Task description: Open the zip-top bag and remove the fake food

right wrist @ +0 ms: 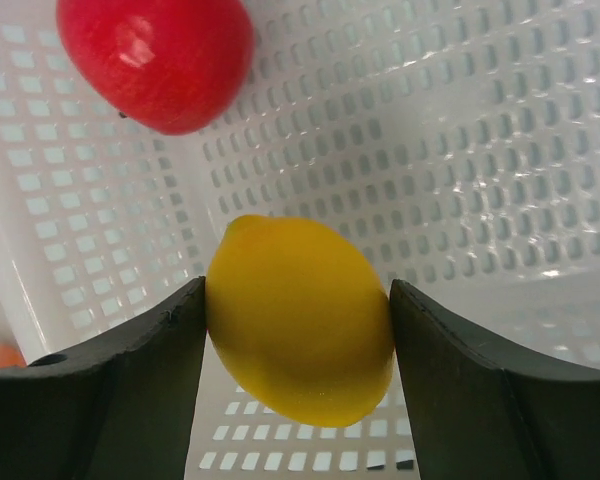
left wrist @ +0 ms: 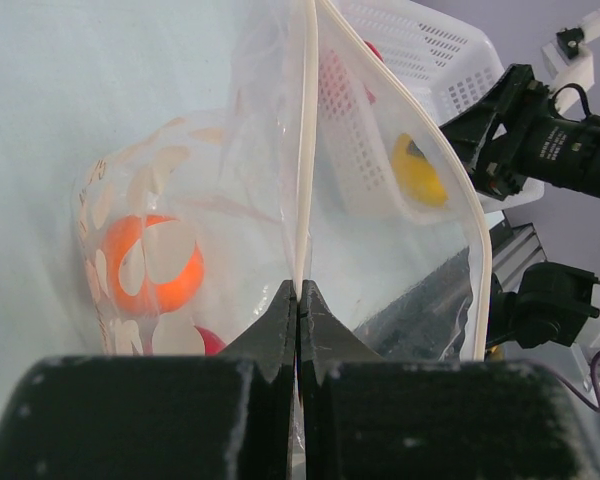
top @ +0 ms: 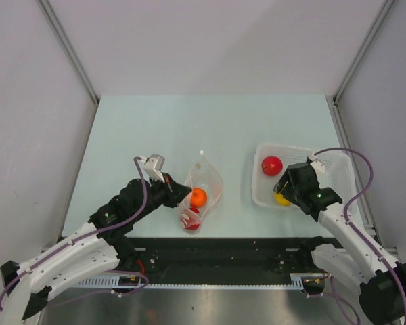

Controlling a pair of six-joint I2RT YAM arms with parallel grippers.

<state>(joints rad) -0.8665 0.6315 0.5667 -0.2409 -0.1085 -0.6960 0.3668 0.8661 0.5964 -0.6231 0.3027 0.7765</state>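
Observation:
The zip-top bag stands open on the table, clear with white dots. An orange fruit and a red fruit sit inside it. My left gripper is shut on the bag's white zip rim at its near-left side. The orange fruit shows through the plastic in the left wrist view. My right gripper is over the white basket, shut on a yellow lemon-shaped fruit that touches both fingers. A second red fruit lies in the basket.
The white perforated basket stands at the table's right side, close to the right wall rail. The bag's open mouth faces the basket, and my right arm shows past it. The table's front edge is just in front of the bag.

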